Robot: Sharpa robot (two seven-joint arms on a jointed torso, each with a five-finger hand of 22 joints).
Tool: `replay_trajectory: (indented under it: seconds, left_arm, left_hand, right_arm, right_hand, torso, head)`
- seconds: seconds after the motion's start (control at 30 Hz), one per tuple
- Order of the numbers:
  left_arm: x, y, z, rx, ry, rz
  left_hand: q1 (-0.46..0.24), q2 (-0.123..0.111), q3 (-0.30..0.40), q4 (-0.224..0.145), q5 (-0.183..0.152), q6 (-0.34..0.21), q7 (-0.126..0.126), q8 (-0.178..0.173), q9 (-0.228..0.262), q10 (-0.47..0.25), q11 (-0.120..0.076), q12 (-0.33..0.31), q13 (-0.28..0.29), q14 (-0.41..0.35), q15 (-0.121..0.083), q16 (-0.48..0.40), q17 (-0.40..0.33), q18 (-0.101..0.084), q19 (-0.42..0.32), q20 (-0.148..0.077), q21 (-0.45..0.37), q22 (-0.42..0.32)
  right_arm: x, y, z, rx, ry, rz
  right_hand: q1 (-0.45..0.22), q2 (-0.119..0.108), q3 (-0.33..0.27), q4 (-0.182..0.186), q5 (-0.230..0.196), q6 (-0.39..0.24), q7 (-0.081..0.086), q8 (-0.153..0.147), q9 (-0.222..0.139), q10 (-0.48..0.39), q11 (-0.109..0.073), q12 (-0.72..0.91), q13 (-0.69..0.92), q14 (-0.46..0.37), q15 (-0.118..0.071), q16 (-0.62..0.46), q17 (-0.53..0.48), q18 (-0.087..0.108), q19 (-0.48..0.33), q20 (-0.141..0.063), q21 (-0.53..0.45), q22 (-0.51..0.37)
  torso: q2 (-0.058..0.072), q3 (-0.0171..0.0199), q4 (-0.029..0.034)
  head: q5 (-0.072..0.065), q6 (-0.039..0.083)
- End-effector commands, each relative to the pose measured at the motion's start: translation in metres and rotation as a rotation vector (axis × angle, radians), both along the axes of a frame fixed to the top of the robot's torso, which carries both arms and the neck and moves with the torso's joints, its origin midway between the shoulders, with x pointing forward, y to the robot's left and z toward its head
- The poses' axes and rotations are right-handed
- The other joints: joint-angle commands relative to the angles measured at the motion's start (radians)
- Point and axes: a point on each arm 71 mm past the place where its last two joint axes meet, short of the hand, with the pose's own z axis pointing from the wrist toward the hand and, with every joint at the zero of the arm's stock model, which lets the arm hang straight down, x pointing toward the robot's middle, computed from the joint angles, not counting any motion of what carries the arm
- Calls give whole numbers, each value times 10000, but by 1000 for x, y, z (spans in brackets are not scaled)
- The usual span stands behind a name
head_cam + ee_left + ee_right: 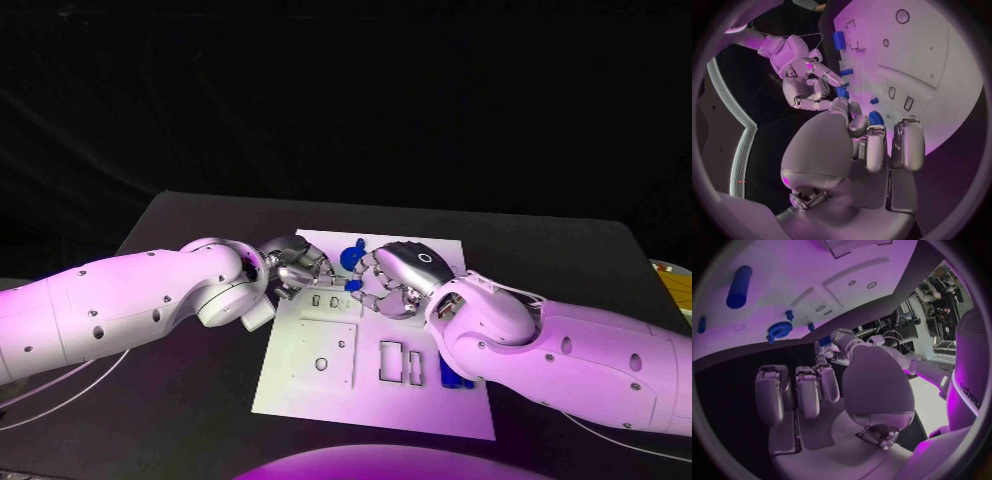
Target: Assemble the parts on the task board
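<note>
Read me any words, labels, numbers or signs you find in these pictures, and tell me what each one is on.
"edry": partial dark lettering, cut off and turned sideways, on the white arm casing in the right wrist view; the full word cannot be read.
Circle mark, no letters: on the back of the right hand in the head view.
Task board: it carries outlines and slots, with no readable text.

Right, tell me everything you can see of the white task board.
The task board is a flat white rectangular plate, smooth like plastic, lying flat in the middle of the black table. Its surface carries a raised square panel with small round holes, and rectangular cut-outs. Small blue parts sit on it: a gear-like round part and a cylinder. The left hand and right hand hover over its far half; contact cannot be judged.
</note>
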Motion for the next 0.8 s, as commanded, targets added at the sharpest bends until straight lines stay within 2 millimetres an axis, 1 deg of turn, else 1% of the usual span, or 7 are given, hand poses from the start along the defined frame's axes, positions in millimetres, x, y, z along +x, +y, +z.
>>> replay_trajectory:
  seconds: [0.03,0.33,0.8]
  left_arm:
    - [-2,-4,-1,88,139,-266]
    - [-2,-5,-1,124,155,-283]
    - [-1,-6,-1,122,135,-264]
  left_hand:
    - [113,-22,74,-31,18,-23,-85,46,24,70,-20,58,33,954,-71,47,2336,-120,95,-20,78,525]
    - [171,-32,101,-30,18,-21,-93,57,46,89,-27,79,66,960,-79,57,2356,-129,118,-27,102,567]
    - [189,-35,111,-26,17,-18,-95,63,56,95,-30,86,74,961,-82,58,2358,-135,132,-30,117,592]
  right_arm:
    - [-2,2,5,370,-413,51]
    - [-3,3,8,686,-620,112]
    - [-5,7,8,716,-539,274]
  right_hand:
    - [64,54,-3,60,65,49,-47,52,391,51,-41,10,1138,1048,-31,16,2574,-93,818,-54,59,2454]
    - [108,55,41,38,202,58,-61,84,405,74,-57,24,1157,1049,-44,17,2576,-103,836,-64,108,2468]
    - [131,48,56,21,247,61,-67,96,411,90,-63,38,1174,1049,-49,18,2578,-107,844,-67,129,2474]
  torso:
    - [6,1,10]
    - [2,-6,2]
    - [-2,-10,7]
  head:
    - [18,-17]
    - [38,-30]
    - [46,-46]
